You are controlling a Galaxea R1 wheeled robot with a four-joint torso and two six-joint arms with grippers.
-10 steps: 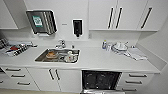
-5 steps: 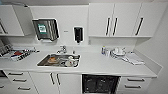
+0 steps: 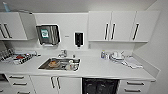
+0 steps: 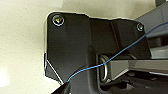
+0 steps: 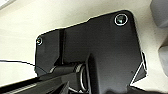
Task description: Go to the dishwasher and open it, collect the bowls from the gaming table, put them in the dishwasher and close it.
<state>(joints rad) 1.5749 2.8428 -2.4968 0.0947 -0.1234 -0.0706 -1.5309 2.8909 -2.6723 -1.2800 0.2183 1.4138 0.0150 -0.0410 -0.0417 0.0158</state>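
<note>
The dishwasher (image 3: pixel 100 86) is a dark bay under the white counter, right of the sink cabinet. Its inside looks black, with rack shapes faintly visible, and its front panel is out of view. I face it from a short distance, slightly to its left. The bowls and the gaming table are out of view. In both wrist views the robot's own dark plate hangs over a pale floor.
A steel sink (image 3: pixel 60 64) holding some dishes is set in the counter (image 3: pixel 100 68), with a dish rack (image 3: pixel 18 58) at the left and white crockery (image 3: pixel 116 56) at the right. White wall cabinets (image 3: pixel 112 26) hang above. Drawers (image 3: pixel 135 86) stand to the right of the dishwasher, and a side wall closes the right.
The whole kitchen has slid downward in the head view, so the camera has moved. Less of the dishwasher bay shows now than a second ago.
</note>
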